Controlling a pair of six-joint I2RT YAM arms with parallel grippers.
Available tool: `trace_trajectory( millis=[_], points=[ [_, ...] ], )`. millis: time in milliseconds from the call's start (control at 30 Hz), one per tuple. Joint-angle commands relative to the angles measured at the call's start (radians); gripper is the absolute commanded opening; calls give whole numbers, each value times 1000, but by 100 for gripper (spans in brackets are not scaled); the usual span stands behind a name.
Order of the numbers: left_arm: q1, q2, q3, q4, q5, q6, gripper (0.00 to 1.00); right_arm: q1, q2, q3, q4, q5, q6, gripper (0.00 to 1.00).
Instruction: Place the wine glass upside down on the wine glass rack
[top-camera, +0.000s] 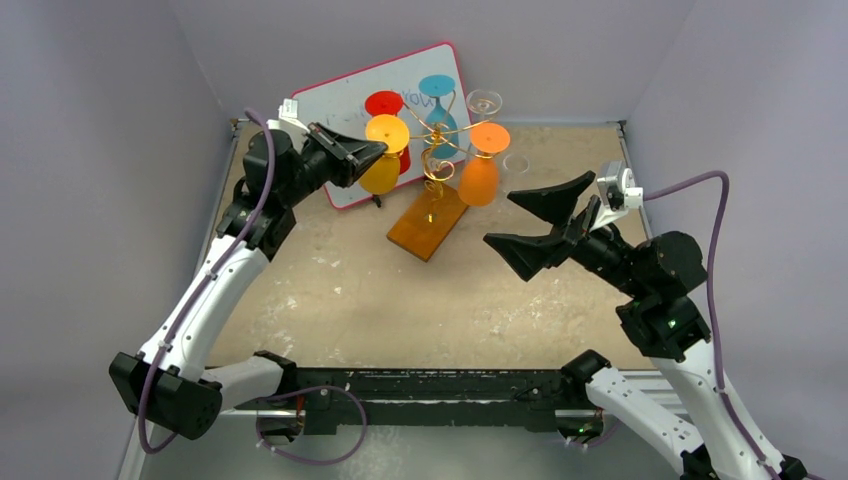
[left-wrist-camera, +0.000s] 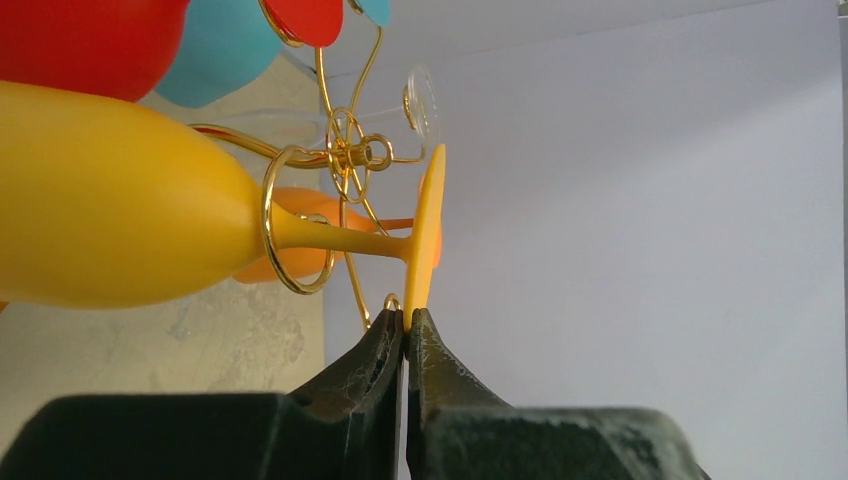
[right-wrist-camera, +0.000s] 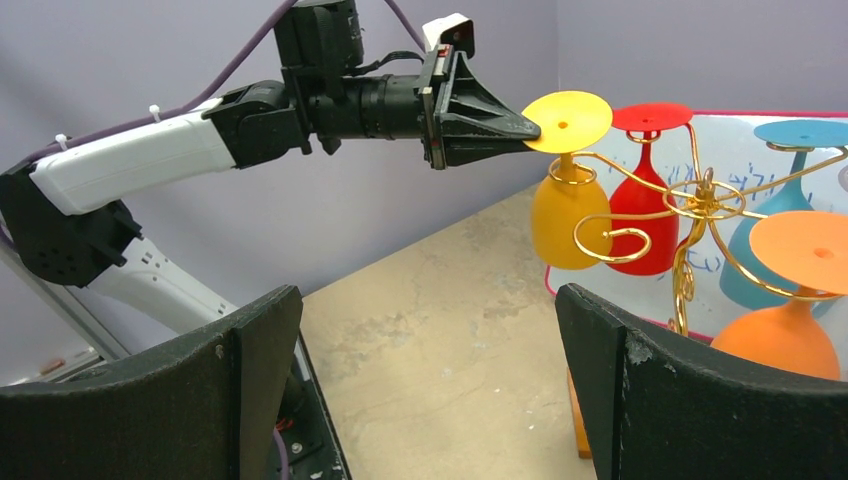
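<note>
Hanging step looks nearly done: the glass (right-wrist-camera: 568, 215) is hung upside down in a rack (right-wrist-camera: 705, 195) loop, its foot pinched by the left pincer (left-wrist-camera: 405, 320). The right pincer (top-camera: 500, 218) is held wide, empty. Next, a gentle release is needed.

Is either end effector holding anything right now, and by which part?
The left end effector is shut on the yellow wine glass, pinching the rim of its round foot. The right end effector is open and holds nothing.
</note>
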Motion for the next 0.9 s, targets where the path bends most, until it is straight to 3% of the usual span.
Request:
trace_trajectory(
  millis=[0,633,867],
  points=[
    [-1,-29,4,18,20,16,0,6,-2,31,25,13,-8,100],
    [-1,-20,-50,36,100,7,0,6,11,20,29,22,-6,100],
    [-2,-21,-59,19,100,18,5,5,10,18,22,32,-3,100]
  ],
)
